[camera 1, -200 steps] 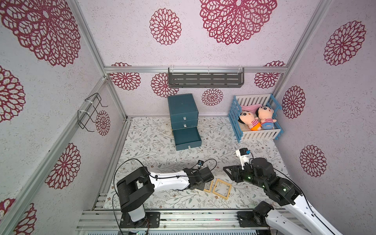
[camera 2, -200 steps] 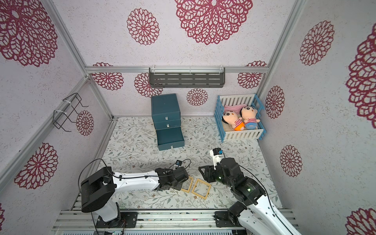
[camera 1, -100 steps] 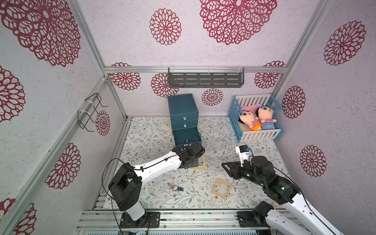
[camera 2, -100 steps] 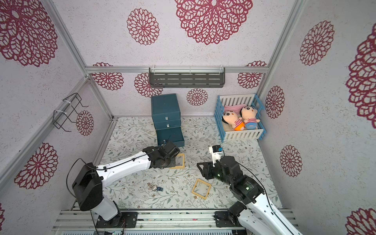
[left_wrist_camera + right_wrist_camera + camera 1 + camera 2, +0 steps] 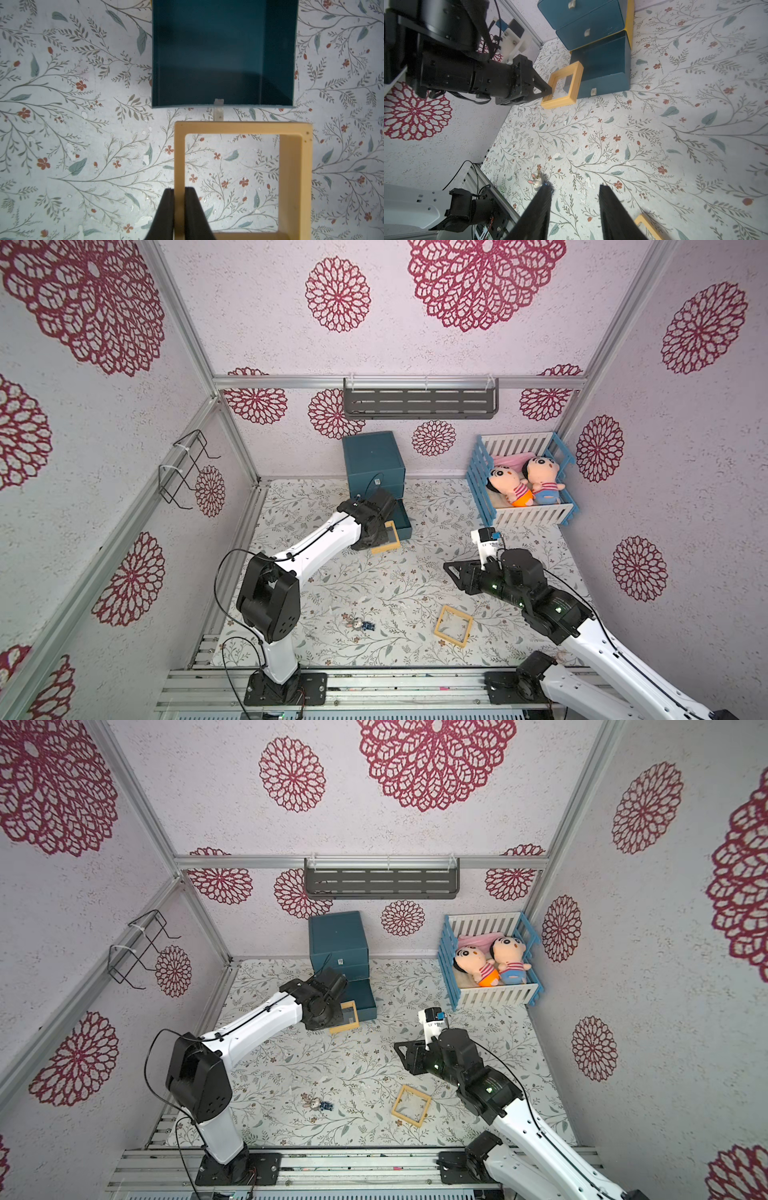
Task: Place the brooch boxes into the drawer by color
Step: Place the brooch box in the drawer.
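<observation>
In both top views your left arm hides most of its tool, so only part of the yellow frame (image 5: 385,549) shows, just in front of the chest of drawers (image 5: 373,454) at the back edge of the tabletop (image 5: 415,580). The left wrist view gives you what they cannot: the left tool (image 5: 179,190) has its jaws clamped together on one side bar of that frame, and the frame's far bar sits just short of the front wall of the pulled-out bottom drawer (image 5: 207,52), near its pale pull. The right wrist view shows the same frame tilted, its far edge raised beside the drawer's corner; whether they touch you cannot tell. It also shows the two upper drawers pushed in. Your right tool (image 5: 574,187) hovers above the tabletop with its jaws apart, gripping nothing. The second yellow frame (image 5: 440,620) lies flat near the front edge, right of centre, and a small trinket (image 5: 359,624) lies near the front edge left of centre.
</observation>
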`<state>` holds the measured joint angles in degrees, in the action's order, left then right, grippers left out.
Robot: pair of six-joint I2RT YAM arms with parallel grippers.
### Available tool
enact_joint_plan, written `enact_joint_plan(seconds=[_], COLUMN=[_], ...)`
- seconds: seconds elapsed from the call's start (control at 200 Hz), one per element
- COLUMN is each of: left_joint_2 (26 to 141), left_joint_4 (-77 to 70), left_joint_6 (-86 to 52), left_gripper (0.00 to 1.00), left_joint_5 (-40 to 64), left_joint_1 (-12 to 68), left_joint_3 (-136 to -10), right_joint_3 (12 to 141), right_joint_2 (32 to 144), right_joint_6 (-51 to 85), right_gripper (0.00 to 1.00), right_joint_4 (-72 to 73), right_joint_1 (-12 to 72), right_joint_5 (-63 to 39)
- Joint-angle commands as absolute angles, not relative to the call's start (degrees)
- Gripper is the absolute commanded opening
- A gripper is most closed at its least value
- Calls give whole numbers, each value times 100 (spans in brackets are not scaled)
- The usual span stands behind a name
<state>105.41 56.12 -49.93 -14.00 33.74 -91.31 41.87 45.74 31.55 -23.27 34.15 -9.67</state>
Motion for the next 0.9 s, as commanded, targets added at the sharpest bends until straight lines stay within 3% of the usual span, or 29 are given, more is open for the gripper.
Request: enact_joint_plan(seconds=[0.0, 0.43, 0.896], left_joint_2=[10765, 12047, 13101], left_joint_4=[5897, 5998, 6104], left_joint_6=[-4836, -4624, -4365], left_gripper=[0, 0, 0], left_joint_5=[-1389, -1315, -1467], left_joint_1=[3148, 2680, 2615], left_joint_3=[-9457, -10773, -11873], right_joint_3=[4405, 4658, 4672], right_joint_2=[4759, 5364, 5291], right_joint_6=[3053, 2870, 2796], right_gripper=[44, 44, 44], right_joint_4=[-1788, -1424, -1651], right_joint_1=[3419, 3401, 3305], right_joint_5=[-754, -860, -868])
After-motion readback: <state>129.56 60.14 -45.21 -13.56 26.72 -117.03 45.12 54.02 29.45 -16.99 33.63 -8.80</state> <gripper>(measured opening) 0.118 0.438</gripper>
